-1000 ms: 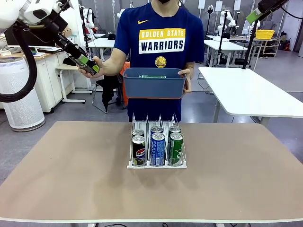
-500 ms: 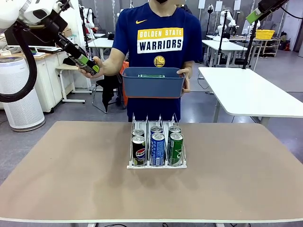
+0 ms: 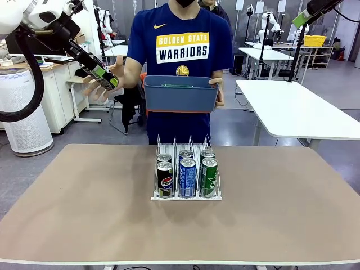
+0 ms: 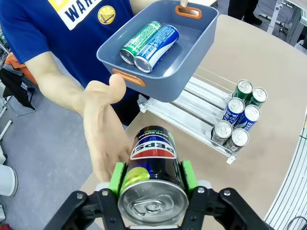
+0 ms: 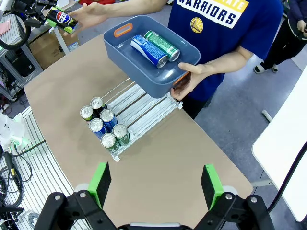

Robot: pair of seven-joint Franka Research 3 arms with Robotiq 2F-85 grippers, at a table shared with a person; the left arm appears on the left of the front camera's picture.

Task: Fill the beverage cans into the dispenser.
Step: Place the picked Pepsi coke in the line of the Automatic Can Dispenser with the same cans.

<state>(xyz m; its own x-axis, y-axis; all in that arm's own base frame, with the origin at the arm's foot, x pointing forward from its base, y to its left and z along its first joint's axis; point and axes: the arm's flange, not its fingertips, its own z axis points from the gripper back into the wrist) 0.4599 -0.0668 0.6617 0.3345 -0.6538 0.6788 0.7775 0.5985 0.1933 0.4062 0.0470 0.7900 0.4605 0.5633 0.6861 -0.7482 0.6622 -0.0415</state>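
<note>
My left gripper [image 3: 104, 77] is held high at the far left, shut on a black Pepsi can [image 3: 101, 73]. The wrist view shows the can [image 4: 153, 175] clamped between the green pads [image 4: 116, 178]. The person's open hand [image 4: 103, 129] hovers just beside the can, fingers spread. Their other hand holds a blue-grey bin [image 3: 180, 97] over the table's far edge, with a green can [image 4: 140, 42] and a blue can [image 4: 156, 42] lying in it. The dispenser [image 3: 185, 197] stands mid-table with black [image 3: 165, 180], blue [image 3: 187, 177] and green [image 3: 209, 176] cans in front and more behind. My right gripper [image 5: 156, 184] hangs open high above.
The brown table [image 3: 84, 214] is bare on both sides of the dispenser. The back halves of the dispenser lanes [image 5: 136, 98] lie free beneath the bin [image 5: 139, 72]. A white table [image 3: 298, 112] stands behind at the right, and a white appliance [image 3: 22, 112] at the left.
The person's hand, wrapped around the Pepsi can before, has opened and let go; my left gripper keeps the can. The person has raised the bin slightly.
</note>
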